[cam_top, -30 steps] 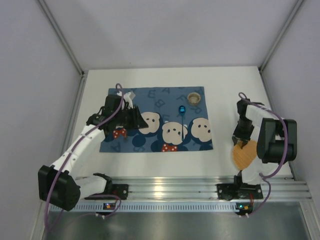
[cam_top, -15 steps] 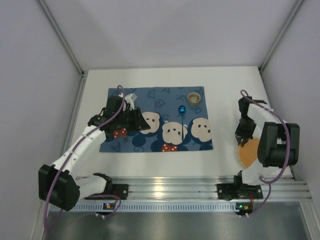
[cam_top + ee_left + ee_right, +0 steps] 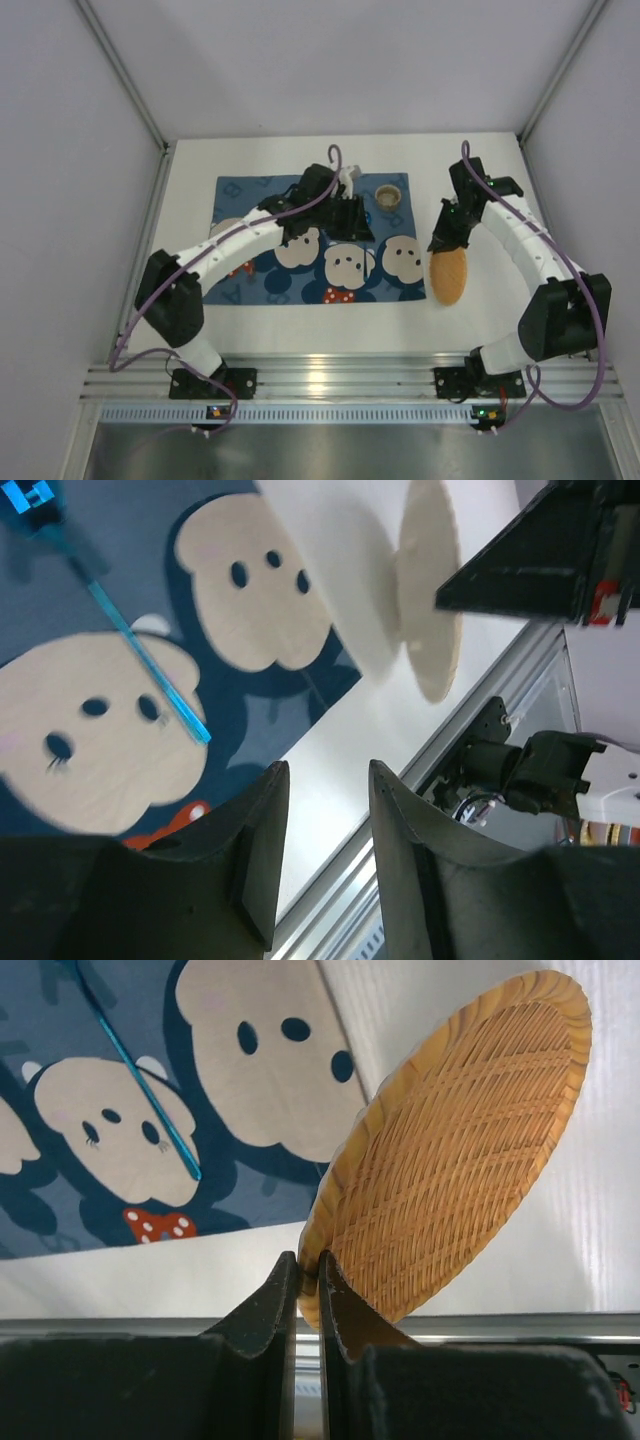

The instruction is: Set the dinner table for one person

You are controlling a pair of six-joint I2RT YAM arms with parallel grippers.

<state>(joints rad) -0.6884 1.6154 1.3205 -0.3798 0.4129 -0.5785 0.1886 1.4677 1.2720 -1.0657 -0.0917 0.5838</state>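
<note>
White links and black joints are seen on left arm (image 3: pixel 235 235) and right arm (image 3: pixel 525 240); purple cable (image 3: pixel 127 322) is run along each; black fingers (image 3: pixel 262 1320), perhaps plastic, are shown on the right hand (image 3: pixel 308 1280).

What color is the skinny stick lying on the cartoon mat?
The stick is bright blue, clearest in the left wrist view.

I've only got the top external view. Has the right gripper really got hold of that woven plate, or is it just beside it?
Observer: It has. The right wrist view shows the right gripper shut on the rim of the woven plate.
Operator: Is the left one carrying anything?
Observer: No. In the left wrist view the left gripper is open, with nothing between its fingers.
Operator: What's under it? The arm blocks my view.
Observer: A blue utensil, lying on the placemat.
</note>
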